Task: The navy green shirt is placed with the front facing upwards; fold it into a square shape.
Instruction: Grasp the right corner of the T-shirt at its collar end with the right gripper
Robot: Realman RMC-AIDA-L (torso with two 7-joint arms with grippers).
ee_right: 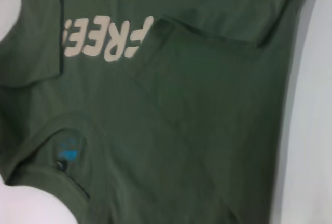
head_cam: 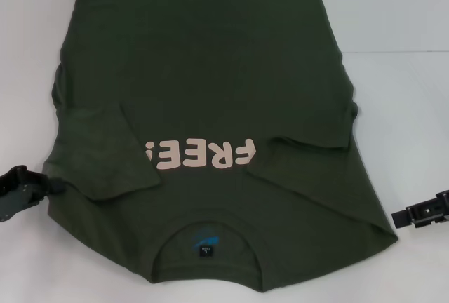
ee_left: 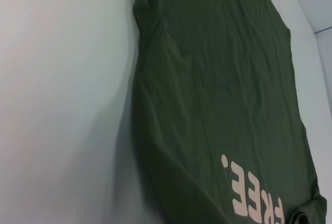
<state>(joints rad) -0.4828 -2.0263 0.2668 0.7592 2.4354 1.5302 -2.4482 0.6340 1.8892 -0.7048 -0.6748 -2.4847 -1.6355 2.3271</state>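
Observation:
The navy green shirt (head_cam: 210, 71) lies flat on the white table (head_cam: 410, 71), front up, collar and blue inner label (head_cam: 208, 241) nearest me. Its pale pink "FREE!" print (head_cam: 203, 154) reads upside down. Both short sleeves are folded inward over the chest, the left one (head_cam: 98, 156) beside the print. My left gripper (head_cam: 48, 187) sits at the shirt's left shoulder edge, touching the cloth. My right gripper (head_cam: 401, 217) is open above the table just off the right shoulder corner. The left wrist view shows the shirt (ee_left: 218, 79) and print (ee_left: 254, 198). The right wrist view shows the shirt (ee_right: 197, 130), print (ee_right: 106, 40) and label (ee_right: 67, 151).
Bare white table surface (ee_left: 62, 105) lies to the left and right of the shirt. The hem reaches the far edge of the head view.

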